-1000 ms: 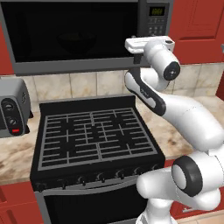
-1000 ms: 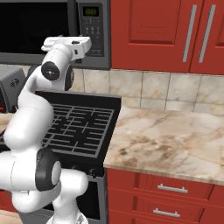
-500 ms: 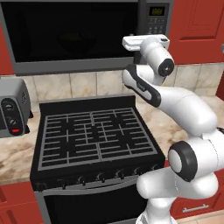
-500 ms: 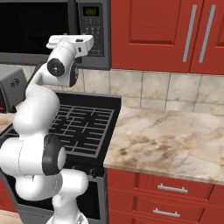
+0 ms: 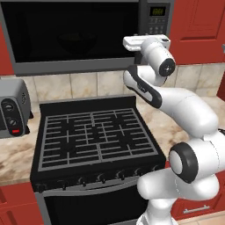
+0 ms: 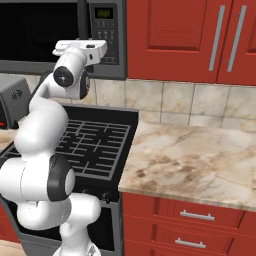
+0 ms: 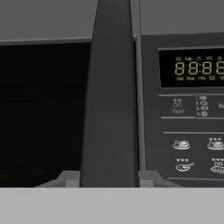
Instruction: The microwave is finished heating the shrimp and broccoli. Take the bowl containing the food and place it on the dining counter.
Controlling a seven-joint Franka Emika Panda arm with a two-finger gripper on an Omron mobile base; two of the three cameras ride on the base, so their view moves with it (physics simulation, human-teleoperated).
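Observation:
The microwave (image 5: pixel 74 35) hangs above the stove with its black glass door closed, so the bowl shows only faintly through it. My gripper (image 7: pixel 109 177) is raised to the door's right edge, beside the lit display (image 7: pixel 197 68). The vertical dark-grey door handle (image 7: pixel 111 100) runs up between my fingertips (image 7: pixel 68 178), which press against its two sides, so the gripper is shut on it. From the base, my white hand (image 5: pixel 147 43) (image 6: pixel 82 48) is level against the microwave (image 6: pixel 35 30) front. The dining counter (image 6: pixel 190 160) lies to the right of the stove.
A black stove (image 5: pixel 96 140) with grates sits directly under my arm. A silver toaster oven (image 5: pixel 11 110) stands on the counter to its left. Red wall cabinets (image 6: pixel 190 40) hang right of the microwave, and red drawers (image 6: pixel 197 215) sit below the counter.
The hand has pushed in closer to the microwave front, and the jaws have gone from open to shut on the door handle. The door has not moved.

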